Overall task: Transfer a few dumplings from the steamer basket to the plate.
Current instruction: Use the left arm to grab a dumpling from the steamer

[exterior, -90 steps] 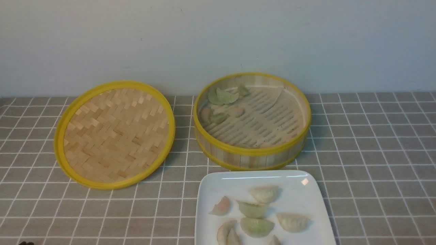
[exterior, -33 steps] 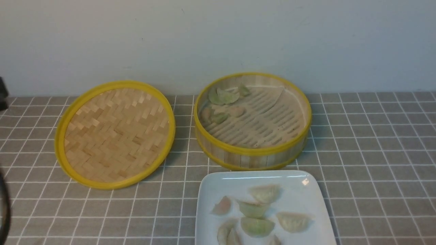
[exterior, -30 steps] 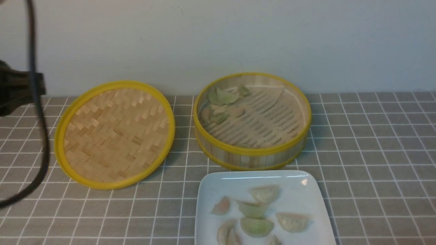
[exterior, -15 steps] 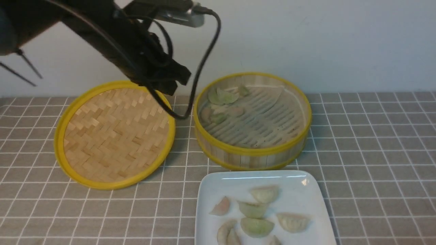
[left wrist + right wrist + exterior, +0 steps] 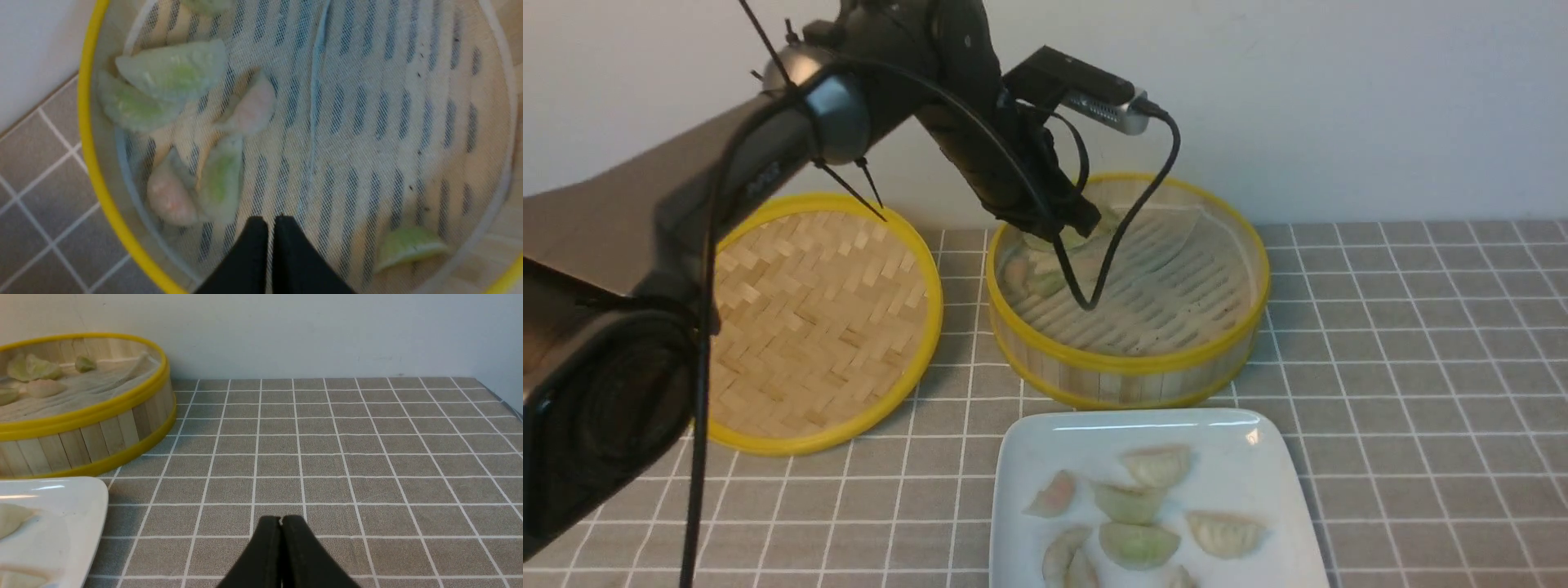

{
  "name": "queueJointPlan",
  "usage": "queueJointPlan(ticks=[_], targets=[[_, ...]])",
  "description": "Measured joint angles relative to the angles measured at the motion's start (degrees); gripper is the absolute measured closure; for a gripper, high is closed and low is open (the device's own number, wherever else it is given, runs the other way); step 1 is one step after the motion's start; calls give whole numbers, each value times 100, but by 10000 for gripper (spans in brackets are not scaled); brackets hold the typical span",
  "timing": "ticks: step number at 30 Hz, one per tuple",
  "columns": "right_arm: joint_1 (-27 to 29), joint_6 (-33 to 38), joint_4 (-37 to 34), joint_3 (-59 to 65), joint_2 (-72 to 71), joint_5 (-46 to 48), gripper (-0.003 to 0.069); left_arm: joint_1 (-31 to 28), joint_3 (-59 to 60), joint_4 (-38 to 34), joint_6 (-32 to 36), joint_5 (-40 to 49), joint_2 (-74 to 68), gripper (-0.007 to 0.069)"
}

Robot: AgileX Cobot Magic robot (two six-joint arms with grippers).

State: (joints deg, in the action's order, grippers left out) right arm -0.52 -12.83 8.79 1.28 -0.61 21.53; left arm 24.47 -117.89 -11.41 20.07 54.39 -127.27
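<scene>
The steamer basket [image 5: 1129, 364] stands at the back middle of the table. Several pale green and pinkish dumplings [image 5: 175, 72] lie against its left wall, and one green dumpling [image 5: 408, 246] lies apart. My left gripper [image 5: 1081, 225] hangs over that cluster, above the pale liner. Its fingertips [image 5: 270, 221] are shut with only a hairline slit, holding nothing, just beside a green dumpling [image 5: 220, 179]. The white plate [image 5: 1029, 445] in front of the basket holds several dumplings [image 5: 1156, 465]. My right gripper [image 5: 280, 519] is shut and empty, low over the tablecloth right of the plate [image 5: 81, 498].
The flat woven yellow-rimmed lid [image 5: 817, 327] lies left of the basket, partly under my left arm. A camera cable [image 5: 1127, 237] droops from the left wrist into the basket. A pale wall runs close behind. Grey checked cloth [image 5: 367, 449] stretches to the right of the basket [image 5: 94, 412].
My left arm has swung in from the left edge, passed over the lid and now hangs over the basket's dumplings. The dumplings, basket and plate have not moved.
</scene>
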Motion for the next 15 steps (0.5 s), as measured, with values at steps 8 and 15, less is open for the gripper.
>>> queueJointPlan(ticks=[8,15], targets=[[0,0,0,0,0,0,673,0,-2,20,286,-837,-607,313],[0,0,0,0,0,0,673,0,-2,24,451,-1135,-991,180]])
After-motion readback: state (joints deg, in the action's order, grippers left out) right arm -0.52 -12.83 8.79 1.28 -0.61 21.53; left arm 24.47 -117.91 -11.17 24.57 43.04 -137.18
